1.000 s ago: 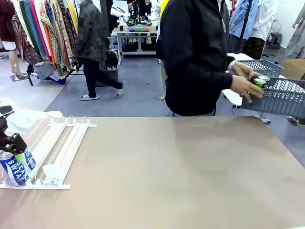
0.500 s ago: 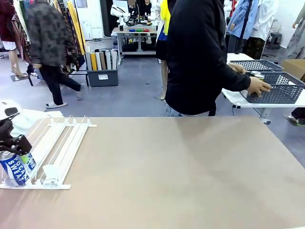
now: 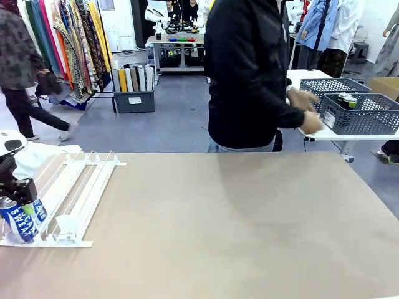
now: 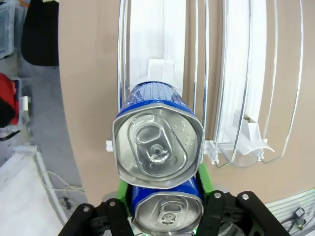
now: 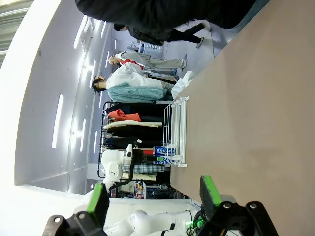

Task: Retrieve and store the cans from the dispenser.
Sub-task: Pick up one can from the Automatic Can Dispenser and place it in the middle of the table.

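Standing upright at the near end of the dispenser [image 3: 75, 187], two blue cans [image 3: 22, 218] lettered "Sweat" occupy its outermost lane, at 8 o'clock in the front view. In the left wrist view the nearer can [image 4: 167, 212] sits at 6 o'clock, with the second can [image 4: 158, 142] touching it at 12 o'clock, both showing silver tops with pull tabs. The left gripper [image 4: 166, 189] is closed on the nearer can: its green pads [image 4: 204, 179] lie against the blue wall on both sides. In the front view the same gripper [image 3: 19, 192] hangs directly over the two cans. The neighbouring lane of the dispenser [image 4: 236, 73], at 3 o'clock of the cans, carries a white stopper [image 4: 246, 132] at its end. The rack rests on a brown table [image 3: 218, 218]. The right gripper [image 5: 153, 196] hangs above the table [image 5: 256, 123] with its fingers spread wide and nothing between them; the rack [image 5: 177, 130] lies at 12 o'clock of it. At the far side, at 1 o'clock in the front view, a person [image 3: 249, 75] in a black top holds both hands [image 3: 305, 109] just beside two grey mesh baskets [image 3: 361, 115] on a white side table at 2 o'clock.
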`<state>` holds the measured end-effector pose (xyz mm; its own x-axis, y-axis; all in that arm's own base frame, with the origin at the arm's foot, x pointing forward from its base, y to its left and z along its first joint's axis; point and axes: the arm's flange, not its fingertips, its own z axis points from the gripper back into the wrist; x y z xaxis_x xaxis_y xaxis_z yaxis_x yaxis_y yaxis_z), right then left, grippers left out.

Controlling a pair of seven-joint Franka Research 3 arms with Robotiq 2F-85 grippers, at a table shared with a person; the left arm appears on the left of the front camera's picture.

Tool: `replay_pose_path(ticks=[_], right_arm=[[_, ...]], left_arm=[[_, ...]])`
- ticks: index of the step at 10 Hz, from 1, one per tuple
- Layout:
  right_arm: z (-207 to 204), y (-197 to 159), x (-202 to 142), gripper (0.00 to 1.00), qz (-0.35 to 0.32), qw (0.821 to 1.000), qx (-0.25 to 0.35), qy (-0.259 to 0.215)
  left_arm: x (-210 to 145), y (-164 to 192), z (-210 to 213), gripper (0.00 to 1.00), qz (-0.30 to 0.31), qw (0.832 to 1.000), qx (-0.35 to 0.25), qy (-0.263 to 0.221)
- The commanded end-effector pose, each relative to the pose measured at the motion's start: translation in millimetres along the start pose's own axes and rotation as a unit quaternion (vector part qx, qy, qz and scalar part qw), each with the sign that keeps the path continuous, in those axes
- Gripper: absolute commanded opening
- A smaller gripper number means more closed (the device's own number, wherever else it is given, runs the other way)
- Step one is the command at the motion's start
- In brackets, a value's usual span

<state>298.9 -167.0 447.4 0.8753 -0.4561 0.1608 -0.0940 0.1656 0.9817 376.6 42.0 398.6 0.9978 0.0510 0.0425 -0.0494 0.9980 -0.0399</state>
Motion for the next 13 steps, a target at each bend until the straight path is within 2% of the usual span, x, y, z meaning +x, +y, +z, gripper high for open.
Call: replay_pose_path(ticks=[1,4,6,7,9,11,12,13], right_arm=[[0,3,1,1.0,0.004,1.0,0.005,0.0],[0,3,1,1.0,0.004,1.0,0.005,0.0],[0,3,1,1.0,0.004,1.0,0.005,0.0],[0,3,1,1.0,0.004,1.0,0.005,0.0],[0,3,1,1.0,0.004,1.0,0.005,0.0],[0,3,1,1.0,0.004,1.0,0.005,0.0],[0,3,1,1.0,0.004,1.0,0.005,0.0],[0,3,1,1.0,0.004,1.0,0.005,0.0]], left_arm=[[-24,1,-14,0.0,-0.007,1.0,-0.007,-0.014],[-24,3,-12,0.0,-0.004,1.0,-0.012,-0.011],[-30,4,8,0.0,0.005,1.0,-0.011,-0.029],[-38,3,33,0.0,0.004,0.999,-0.003,-0.047],[-66,-1,107,0.0,0.003,0.997,0.02,-0.079],[-94,-2,174,0.0,0.014,0.991,0.025,-0.132],[-107,-3,197,0.0,0.027,0.988,0.013,-0.15],[-122,-4,211,0.0,0.014,0.988,-0.02,-0.155]])
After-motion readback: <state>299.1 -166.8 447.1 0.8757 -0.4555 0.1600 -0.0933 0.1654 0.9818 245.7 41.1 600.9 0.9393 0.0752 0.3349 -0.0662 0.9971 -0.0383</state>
